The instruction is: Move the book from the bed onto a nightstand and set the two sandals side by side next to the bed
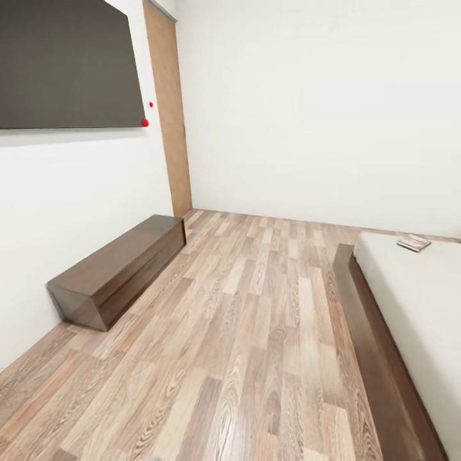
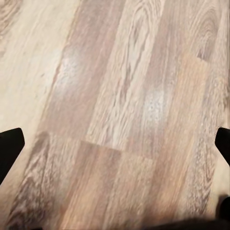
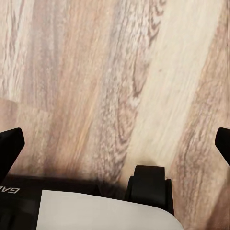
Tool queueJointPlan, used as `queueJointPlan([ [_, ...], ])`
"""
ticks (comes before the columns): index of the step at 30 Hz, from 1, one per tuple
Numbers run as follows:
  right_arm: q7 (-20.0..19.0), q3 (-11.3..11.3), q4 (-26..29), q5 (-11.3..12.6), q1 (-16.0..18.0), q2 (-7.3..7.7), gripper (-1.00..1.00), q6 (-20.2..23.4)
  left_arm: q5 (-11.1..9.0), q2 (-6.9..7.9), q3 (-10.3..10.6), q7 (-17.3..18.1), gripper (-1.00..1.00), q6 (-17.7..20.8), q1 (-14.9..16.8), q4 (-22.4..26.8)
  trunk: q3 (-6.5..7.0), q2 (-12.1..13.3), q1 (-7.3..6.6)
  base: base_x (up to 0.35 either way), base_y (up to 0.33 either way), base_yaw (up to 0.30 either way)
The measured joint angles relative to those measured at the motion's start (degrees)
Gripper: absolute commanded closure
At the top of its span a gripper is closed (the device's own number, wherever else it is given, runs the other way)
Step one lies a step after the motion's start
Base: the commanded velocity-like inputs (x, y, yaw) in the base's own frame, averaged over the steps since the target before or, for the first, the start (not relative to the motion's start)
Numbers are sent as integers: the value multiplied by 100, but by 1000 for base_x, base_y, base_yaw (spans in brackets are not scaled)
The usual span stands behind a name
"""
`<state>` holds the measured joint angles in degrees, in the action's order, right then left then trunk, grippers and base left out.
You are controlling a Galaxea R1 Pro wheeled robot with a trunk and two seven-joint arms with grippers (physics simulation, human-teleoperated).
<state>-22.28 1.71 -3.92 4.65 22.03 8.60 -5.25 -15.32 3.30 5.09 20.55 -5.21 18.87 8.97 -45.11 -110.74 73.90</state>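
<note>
The book (image 1: 413, 243) lies flat on the bed (image 1: 416, 301) near its far end, at about three o'clock in the head view, untouched and well apart from the robot. Bare floor (image 1: 243, 333) runs toward a long bench (image 1: 118, 272) at nine o'clock. Left tool (image 2: 115, 139) and right tool (image 3: 115, 143) both hang spread wide and empty above the planks, likely carried clear while the base drives.

Both grippers were just pointing straight down at the wood. The left gripper (image 2: 115, 143) had its jaws spread wide, with the dark fingertips (image 2: 10, 146) poking in only at the two edges of its wrist view and nothing between them. The right gripper (image 3: 115, 143) was the same, fingers (image 3: 9, 146) far apart and empty, with part of the robot's own white and black base (image 3: 103, 211) visible below it.
</note>
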Motion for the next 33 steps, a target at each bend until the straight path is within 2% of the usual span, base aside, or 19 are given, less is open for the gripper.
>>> queueJointPlan([
  [22,2,0,0,-4,0,0,-100,0,0,0,-1,0,-100,0,0,1,0,0,0,0,0,-298],
  [33,5,0,-2,4,2,-1,-100,0,-1,1,-2,0,-100,0,-2,4,0,0,0,0,0,-55],
])
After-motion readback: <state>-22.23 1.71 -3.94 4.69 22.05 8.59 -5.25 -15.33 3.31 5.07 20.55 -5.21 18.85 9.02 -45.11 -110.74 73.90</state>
